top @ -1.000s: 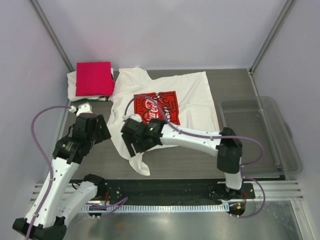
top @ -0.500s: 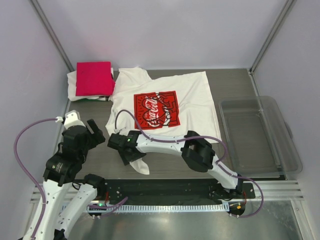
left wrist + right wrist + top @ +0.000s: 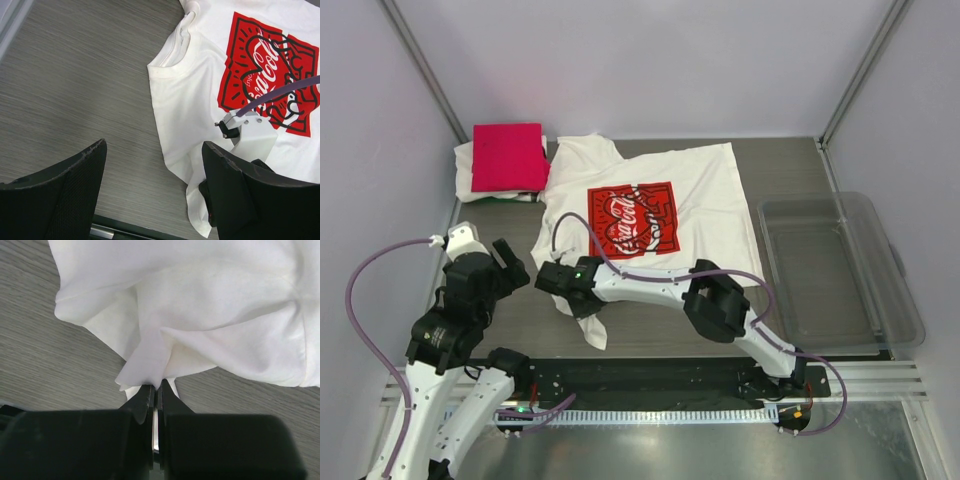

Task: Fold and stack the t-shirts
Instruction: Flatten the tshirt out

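The white t-shirt with the red Coca-Cola print (image 3: 700,205) lies spread face up in the middle of the table. Its near-left sleeve is bunched, and my right gripper (image 3: 582,305) is shut on that bunch. In the right wrist view the jaws (image 3: 156,390) pinch a fold of the white cloth (image 3: 200,305). My left gripper (image 3: 510,262) hovers open just left of the shirt, holding nothing. The left wrist view shows its fingers (image 3: 65,195) wide apart over bare table beside the shirt's collar (image 3: 172,60). A folded crimson-pink shirt (image 3: 507,157) rests on another white shirt (image 3: 465,165) at the back left.
A clear plastic tub (image 3: 840,270) stands at the right edge of the table. Grey walls close in the left, back and right sides. The right arm (image 3: 720,300) stretches across the shirt's near edge. A black rail (image 3: 650,378) runs along the front.
My right gripper slid to the shirt's near-left sleeve and shut on it. The left arm pulled back toward the near left and then held still, open.
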